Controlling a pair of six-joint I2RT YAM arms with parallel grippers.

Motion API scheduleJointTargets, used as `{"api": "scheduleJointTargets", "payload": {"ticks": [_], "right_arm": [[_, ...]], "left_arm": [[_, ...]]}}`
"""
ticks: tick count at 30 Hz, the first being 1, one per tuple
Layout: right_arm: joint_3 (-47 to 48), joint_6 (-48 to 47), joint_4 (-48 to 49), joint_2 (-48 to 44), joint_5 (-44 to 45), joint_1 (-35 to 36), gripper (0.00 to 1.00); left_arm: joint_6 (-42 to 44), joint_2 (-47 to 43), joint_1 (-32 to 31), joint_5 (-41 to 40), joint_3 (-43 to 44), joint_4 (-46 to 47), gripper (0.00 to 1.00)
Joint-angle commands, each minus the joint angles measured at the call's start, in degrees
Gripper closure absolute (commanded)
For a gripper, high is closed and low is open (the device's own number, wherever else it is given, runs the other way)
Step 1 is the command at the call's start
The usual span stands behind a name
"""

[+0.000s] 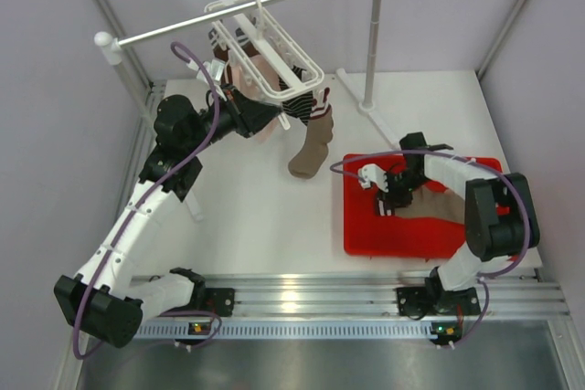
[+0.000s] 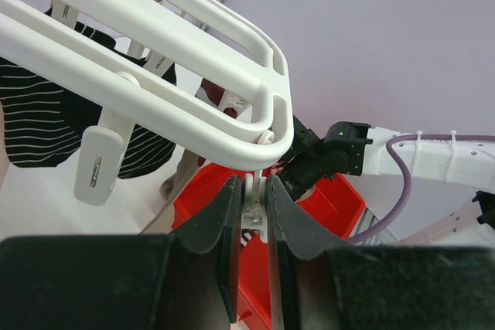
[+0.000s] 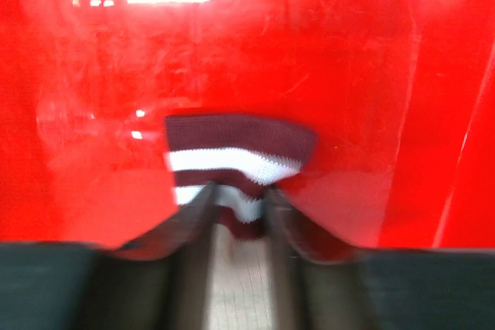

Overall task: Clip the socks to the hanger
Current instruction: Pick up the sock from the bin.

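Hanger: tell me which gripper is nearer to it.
Left. The left gripper sits right under the hanger, shut on a clip; the right gripper is away, over the sock in the red tray.

**Blur at the tray, cover at the rack**

The right wrist view is smeared at the gripper. The right gripper (image 3: 238, 195) is reduced to dark shapes. Only the striped cuff of the brown sock (image 3: 240, 152) can be made out on the red tray (image 3: 387, 75), and whether fabric is pinched cannot be told. From above, that sock's middle is covered by the right arm (image 1: 448, 171). In the left wrist view, the hanger (image 2: 170, 106) is cut off at left and top. A white clip (image 2: 254, 222) is largely masked by the left gripper (image 2: 254, 185) closed on it.
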Motion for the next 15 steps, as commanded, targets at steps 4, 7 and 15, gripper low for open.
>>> {"api": "scheduleJointTargets", "payload": {"ticks": [4, 7, 15], "right_arm": [[-0.83, 1.35, 1.16, 1.03, 0.53, 0.99, 1.00], [0.75, 4.42, -1.46, -3.00, -2.19, 0.90, 1.00], [14.36, 19.00, -9.21, -16.53, -19.14, 1.16, 1.00]], "left_arm": [[0.86, -1.32, 0.03, 0.04, -0.65, 1.92, 1.00], [0.77, -1.41, 0.12, 0.04, -0.65, 1.92, 1.00], [0.33, -1.32, 0.12, 0.13, -0.83, 2.18, 1.00]]}}
